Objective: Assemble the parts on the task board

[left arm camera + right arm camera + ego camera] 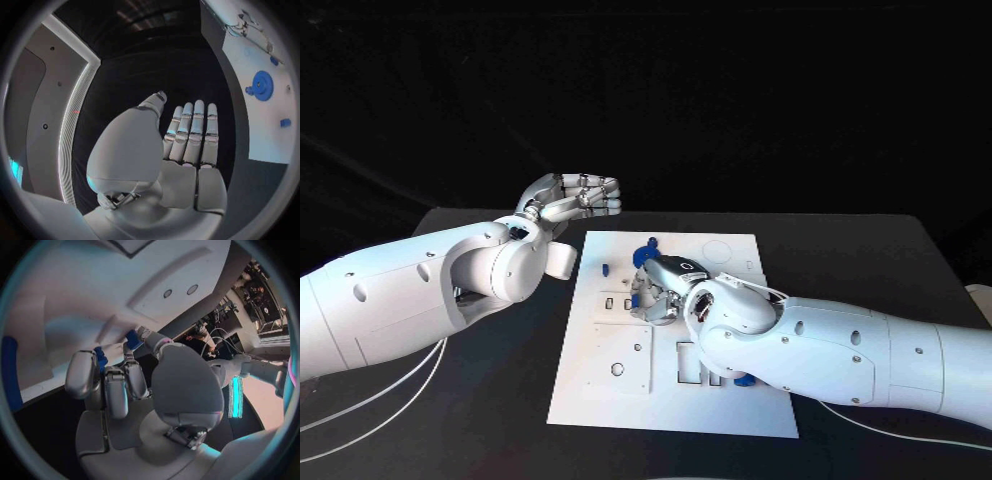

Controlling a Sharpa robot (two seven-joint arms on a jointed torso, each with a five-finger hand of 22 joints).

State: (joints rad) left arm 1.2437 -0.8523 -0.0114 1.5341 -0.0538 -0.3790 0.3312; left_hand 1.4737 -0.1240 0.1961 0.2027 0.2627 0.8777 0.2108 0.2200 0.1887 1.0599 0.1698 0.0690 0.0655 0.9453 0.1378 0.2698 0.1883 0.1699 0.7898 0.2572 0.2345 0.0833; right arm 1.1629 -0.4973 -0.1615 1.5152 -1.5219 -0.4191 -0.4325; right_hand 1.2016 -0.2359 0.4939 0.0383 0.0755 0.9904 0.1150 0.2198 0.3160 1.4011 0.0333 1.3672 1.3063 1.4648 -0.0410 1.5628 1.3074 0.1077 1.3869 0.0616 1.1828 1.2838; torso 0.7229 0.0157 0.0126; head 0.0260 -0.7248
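Note:
The white task board point(610, 375) lies in the middle of the black table. A blue gear point(648, 247) sits near its far edge, also seen as the blue gear point(261, 85). A small blue part point(607, 268) lies near the board's left edge. My right hand point(655, 290) is raised over the board's middle, fingers curled; its fingertips and thumb pinch a small blue part point(133, 339) above the board point(75, 300). My left hand point(574, 196) hangs above the table beyond the board's far left corner, fingers point(194, 132) straight and holding nothing.
Another blue part point(743, 380) peeks out beside my right forearm near the board's right edge. Small blue pieces point(285, 122) lie on the board point(262, 135). Cut-outs and holes point(617, 368) mark the board's near half. Black table point(848, 250) surrounds the board.

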